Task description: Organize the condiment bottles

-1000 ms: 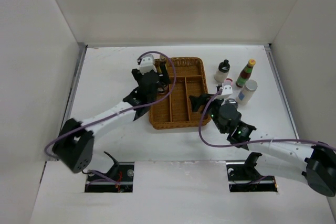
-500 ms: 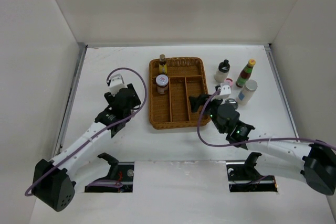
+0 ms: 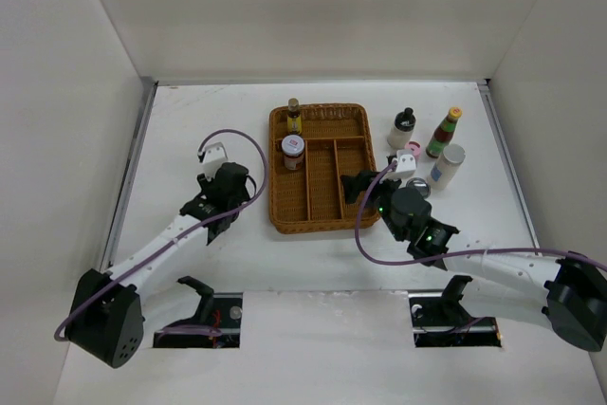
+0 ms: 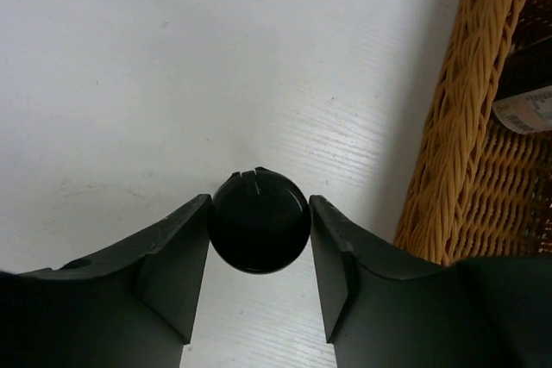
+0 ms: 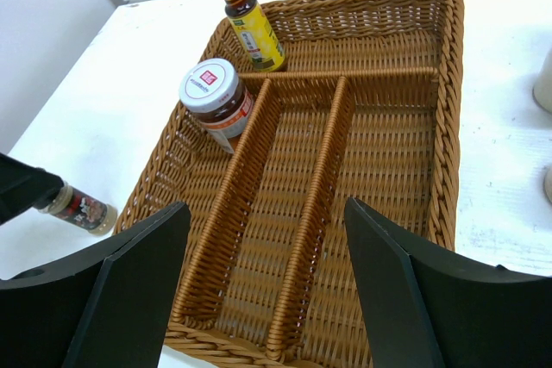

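Observation:
My left gripper [image 3: 216,215] is above the table just left of the wicker tray [image 3: 322,225]. In the left wrist view its fingers [image 4: 177,265] press both sides of the round cap of a black-capped bottle [image 4: 259,221]. The right wrist view shows that bottle's speckled body [image 5: 86,213] sticking out from the gripper. In the tray's left compartments stand a yellow-label bottle [image 3: 294,116] and a white-lidded jar [image 3: 293,151]. My right gripper [image 3: 358,185] hangs open and empty over the tray's near right side [image 5: 267,290].
Right of the tray stand a black-capped white bottle [image 3: 402,128], a yellow-capped green-label bottle [image 3: 443,132], a white blue-label bottle [image 3: 446,166] and a pink-lidded jar [image 3: 413,149]. A silver lid [image 3: 422,192] shows beside the right wrist. White walls enclose the table.
The left arm has pulled back from the tray's far left corner to above the table left of it, and its jaws have closed round the black cap. The right arm has not moved.

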